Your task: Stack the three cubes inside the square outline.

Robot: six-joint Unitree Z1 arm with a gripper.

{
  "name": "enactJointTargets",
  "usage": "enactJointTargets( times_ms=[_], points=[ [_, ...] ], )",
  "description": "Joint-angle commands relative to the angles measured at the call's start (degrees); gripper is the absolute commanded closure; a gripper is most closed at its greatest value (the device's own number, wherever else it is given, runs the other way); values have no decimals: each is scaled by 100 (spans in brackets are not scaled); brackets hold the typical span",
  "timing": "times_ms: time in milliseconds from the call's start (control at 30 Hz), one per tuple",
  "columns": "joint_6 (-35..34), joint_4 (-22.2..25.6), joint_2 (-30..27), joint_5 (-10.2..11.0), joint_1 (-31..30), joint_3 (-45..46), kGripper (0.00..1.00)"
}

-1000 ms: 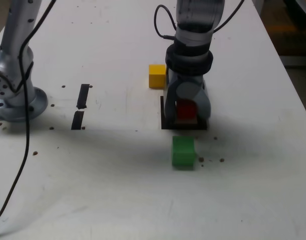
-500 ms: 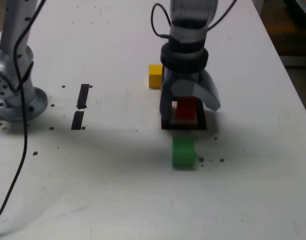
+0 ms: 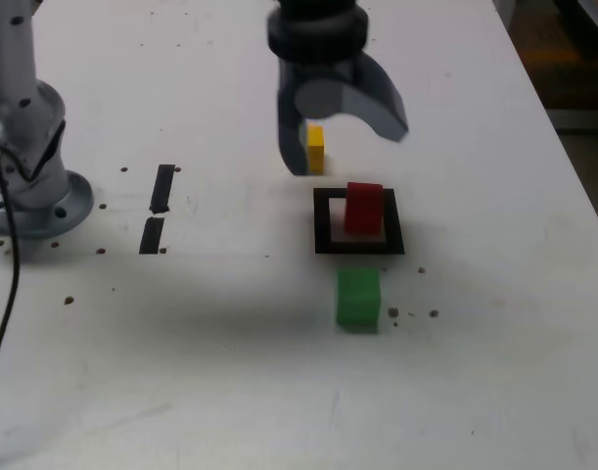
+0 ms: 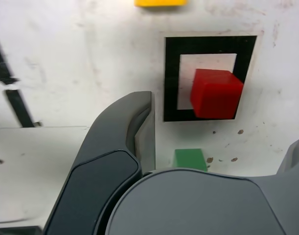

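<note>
The red cube [image 3: 364,208] stands free inside the square outline [image 3: 323,223], toward its right side in the wrist view, where the red cube [image 4: 215,93] overlaps the outline's [image 4: 171,78] black border. My gripper [image 3: 345,147] hangs open above and behind it, holding nothing. The yellow cube [image 3: 316,147] sits just beyond the outline, partly hidden by one finger [image 3: 294,137]. The green cube [image 3: 358,298] lies on the table in front of the outline. The wrist view also shows the green cube [image 4: 189,159], an edge of the yellow cube [image 4: 160,2] and one finger [image 4: 120,156].
Two short black bars [image 3: 161,188] [image 3: 152,235] mark the table at the exterior view's left. The arm's grey base [image 3: 29,166] with a cable stands at the far left. The table's right edge [image 3: 573,166] runs well to the right of the outline.
The gripper opened, let go of the red cube inside the outline, and rose up and back. The red cube stayed in place.
</note>
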Motion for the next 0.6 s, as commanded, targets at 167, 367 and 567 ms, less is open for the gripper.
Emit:
enactJointTargets(
  times_ms=[167,367,567],
  points=[
    [-32,343,-411,180,254,11,0],
    [157,502,-446,236,614,82,0],
    [397,654,-385,248,957,132,0]
  ],
)
